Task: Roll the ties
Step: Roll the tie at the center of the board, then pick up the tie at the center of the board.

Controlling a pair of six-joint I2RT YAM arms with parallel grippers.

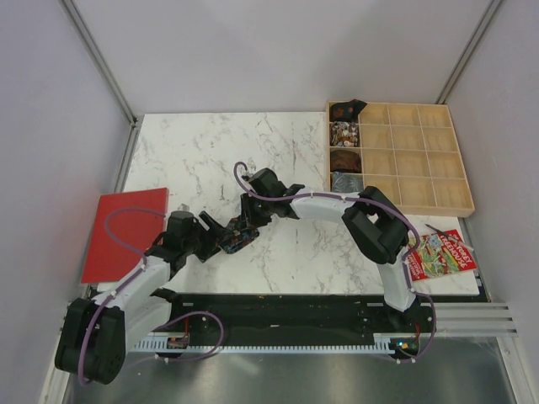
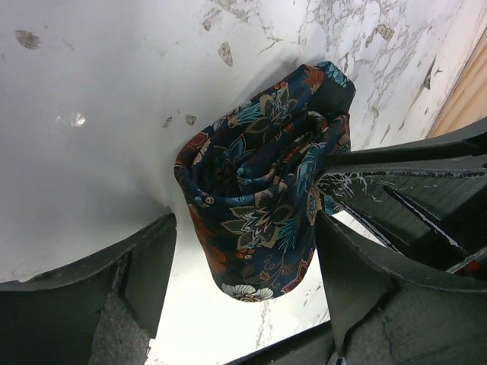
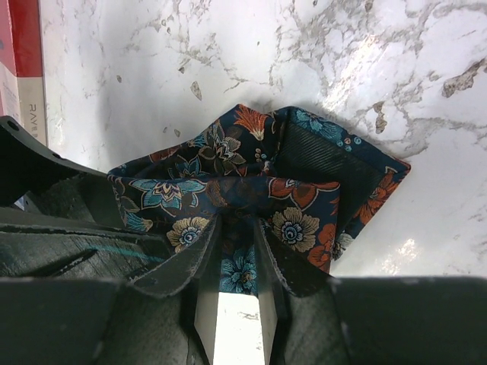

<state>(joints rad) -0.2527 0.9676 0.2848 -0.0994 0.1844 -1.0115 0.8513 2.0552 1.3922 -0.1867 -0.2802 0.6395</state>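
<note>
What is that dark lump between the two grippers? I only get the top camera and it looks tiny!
Observer: It's the tie, wound into a roll. It's dark, with orange and blue flowers.
Operator: Is anything holding it?
Observer: Yes, the right gripper has its jaws pinched on a fold of it.
Operator: And the other one?
Observer: The left gripper is open, with one jaw on each side of the roll.
</note>
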